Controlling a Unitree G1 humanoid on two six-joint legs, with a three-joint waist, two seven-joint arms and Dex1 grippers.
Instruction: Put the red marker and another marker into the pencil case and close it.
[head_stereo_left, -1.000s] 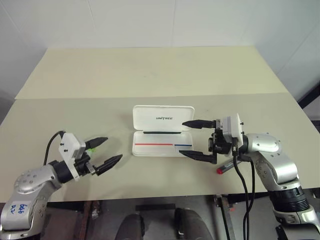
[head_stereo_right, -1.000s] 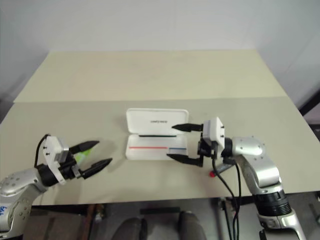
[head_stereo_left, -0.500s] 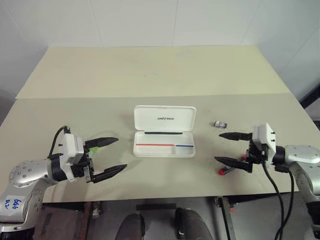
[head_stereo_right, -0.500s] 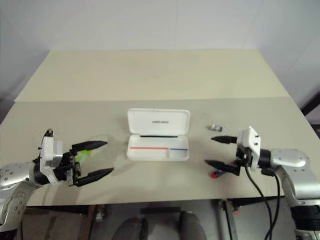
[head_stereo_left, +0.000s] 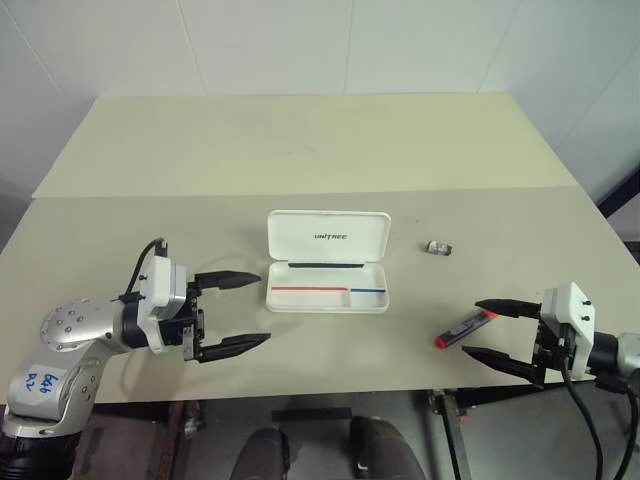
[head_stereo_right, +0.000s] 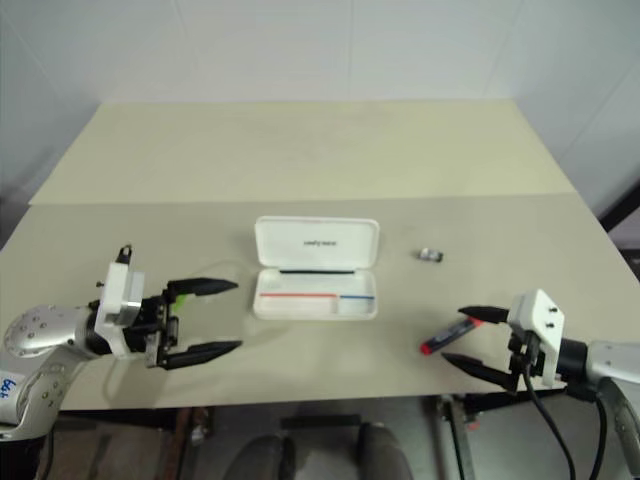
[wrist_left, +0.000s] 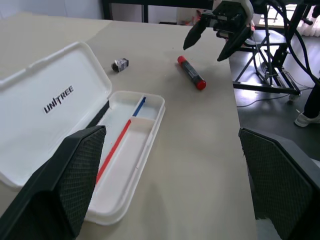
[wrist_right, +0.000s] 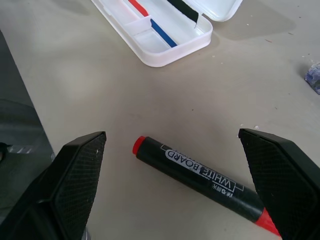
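The white pencil case (head_stereo_left: 328, 238) lies open in the middle of the table, lid back with dark lettering, red and blue stripes in its tray. The red marker (head_stereo_left: 464, 329) lies flat to the right of it, near the front edge; up close its barrel (wrist_right: 200, 175) is black with red ends. My right gripper (head_stereo_left: 472, 328) is open, its fingertips either side of the marker's near end without holding it. My left gripper (head_stereo_left: 262, 308) is open and empty, pointing at the case from the left. A sliver of the light green marker (head_stereo_right: 177, 293) peeks out behind its upper finger.
A small grey clip-like object (head_stereo_left: 437, 247) lies on the table to the right of the case lid. The table's front edge runs just below both grippers. A seam crosses the table behind the case.
My right gripper pulled away from the case, swinging right and down toward the front edge beside the red marker. My left gripper rose and turned toward the case. Both stayed open.
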